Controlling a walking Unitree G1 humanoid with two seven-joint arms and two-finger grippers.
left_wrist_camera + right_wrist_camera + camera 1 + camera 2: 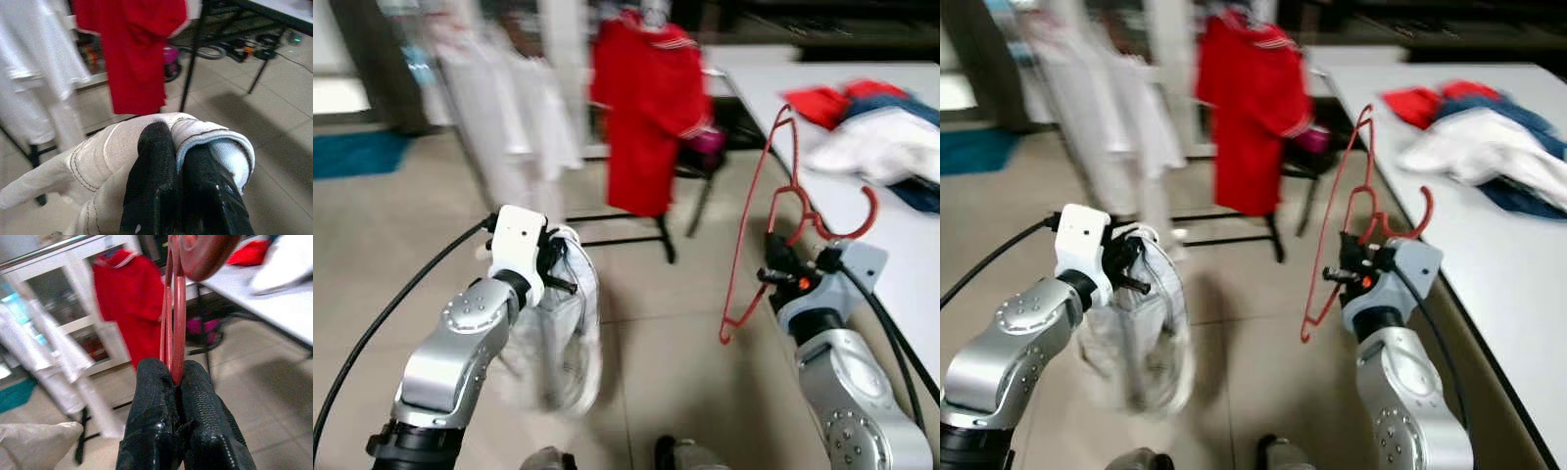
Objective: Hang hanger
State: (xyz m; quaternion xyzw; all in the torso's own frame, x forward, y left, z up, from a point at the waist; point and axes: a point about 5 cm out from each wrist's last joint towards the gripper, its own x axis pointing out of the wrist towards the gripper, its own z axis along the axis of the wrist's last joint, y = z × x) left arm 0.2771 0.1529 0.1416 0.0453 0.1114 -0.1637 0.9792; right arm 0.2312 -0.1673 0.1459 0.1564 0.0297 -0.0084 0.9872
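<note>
My right gripper [781, 266] is shut on a thin red hanger [759, 201], which stands upright above the floor beside the table edge, its hook [850, 223] curling toward the table. In the right wrist view the red hanger [174, 308] is pinched between the two black fingers [155, 401]. My left gripper [551, 262] is shut on a white garment [566, 333] that droops below it; the left wrist view has the cloth [102, 161] wrapped over the fingers [154, 181]. Ahead stands a clothes rack with a red garment [646, 108] and white garments [514, 108] hanging on it.
A white table [901, 235] runs along the right, with a heap of red, white and blue clothes [876, 127] on it. The rack's black feet [651, 235] rest on the tiled floor ahead. A teal mat [357, 152] lies at the far left.
</note>
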